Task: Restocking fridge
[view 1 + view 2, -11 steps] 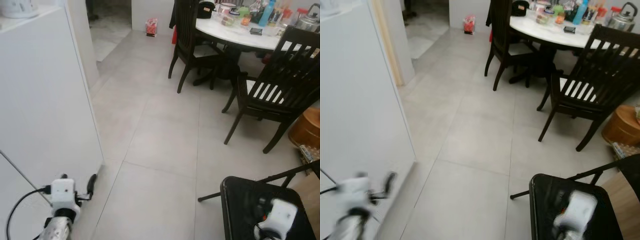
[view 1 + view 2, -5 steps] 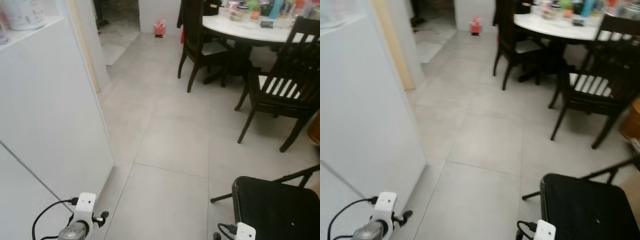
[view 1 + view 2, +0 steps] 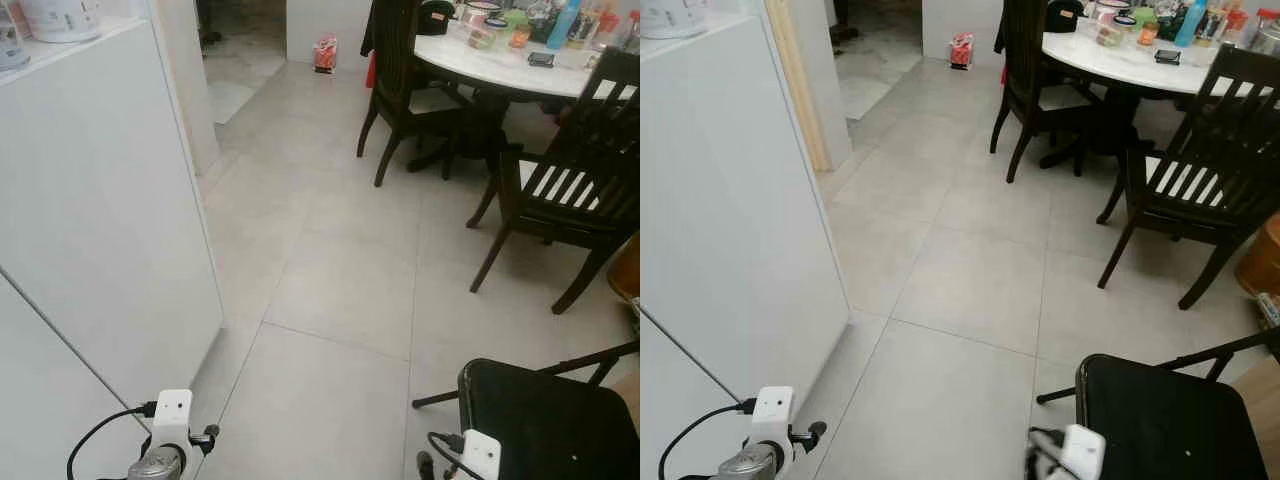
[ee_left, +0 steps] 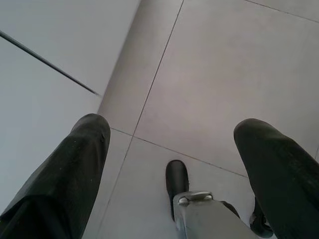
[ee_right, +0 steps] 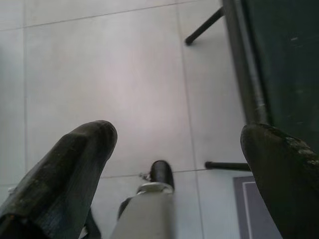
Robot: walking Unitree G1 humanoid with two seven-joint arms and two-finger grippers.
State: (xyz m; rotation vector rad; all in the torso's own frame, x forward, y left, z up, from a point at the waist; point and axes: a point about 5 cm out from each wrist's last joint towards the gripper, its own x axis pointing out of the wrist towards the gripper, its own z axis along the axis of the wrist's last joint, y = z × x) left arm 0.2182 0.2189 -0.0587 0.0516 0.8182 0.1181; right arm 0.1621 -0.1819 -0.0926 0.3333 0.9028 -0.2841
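A white cabinet (image 3: 100,220) stands on my left, its flat doors and the thin dark seam between them facing me. My left gripper (image 4: 172,127) hangs low beside the cabinet's bottom corner, fingers spread over the grey tile floor with nothing between them. Its white wrist camera (image 3: 172,412) sits at the lower edge of the left eye view. My right gripper (image 5: 179,134) is also open and empty, hanging over the floor next to a black folding seat (image 5: 279,59). No item for stocking is in either gripper.
A black folding chair (image 3: 540,410) stands by my right arm. Ahead on the right are a white dining table (image 3: 500,75) crowded with bottles and dark wooden chairs (image 3: 560,190). A doorway and a small red bag (image 3: 325,52) lie beyond open grey floor (image 3: 340,280). White tubs sit on the cabinet.
The whole picture has shifted as the camera moved. Both wrists sit lower in the picture than a second ago. Nothing was picked up or let go.
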